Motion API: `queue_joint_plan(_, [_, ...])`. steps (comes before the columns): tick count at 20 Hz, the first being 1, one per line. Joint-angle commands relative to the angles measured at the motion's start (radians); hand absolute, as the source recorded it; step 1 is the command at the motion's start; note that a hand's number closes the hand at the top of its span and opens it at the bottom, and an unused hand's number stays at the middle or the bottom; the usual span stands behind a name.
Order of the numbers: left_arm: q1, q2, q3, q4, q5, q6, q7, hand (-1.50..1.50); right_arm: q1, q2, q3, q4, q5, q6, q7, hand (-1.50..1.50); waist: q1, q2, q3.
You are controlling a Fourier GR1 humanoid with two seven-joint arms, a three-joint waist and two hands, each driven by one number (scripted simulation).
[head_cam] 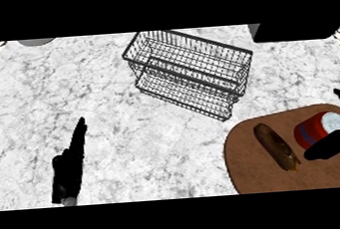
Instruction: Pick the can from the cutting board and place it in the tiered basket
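From my end I count one wire basket (188,73) with two tiers, one round wooden cutting board (273,171), one red can (320,128), one long brown bread-looking thing (277,145), plus two black hands, left (68,168) and right (336,142).

Even, bright, flat light w/ no clear source. Table (91,107) marble reads pale, no glare. Barely any cast shadows; wire basket (188,73) crisp. No edge distortion.
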Motion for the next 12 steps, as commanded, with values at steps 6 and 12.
queue_joint_plan(6, [0.012,0.015,0.033,0.024,0.028,-0.048,0.034,0.00,-0.036,0.050,-0.023,0.053,-0.044,0.055,0.210,-1.50,-0.008,0.004,-0.005])
queue_joint_plan(12, [0.074,-0.015,0.019,0.014,0.007,-0.032,-0.004,0.00,0.062,0.061,-0.046,0.119,-0.025,0.032,0.052,-1.50,-0.016,0.002,-0.004])
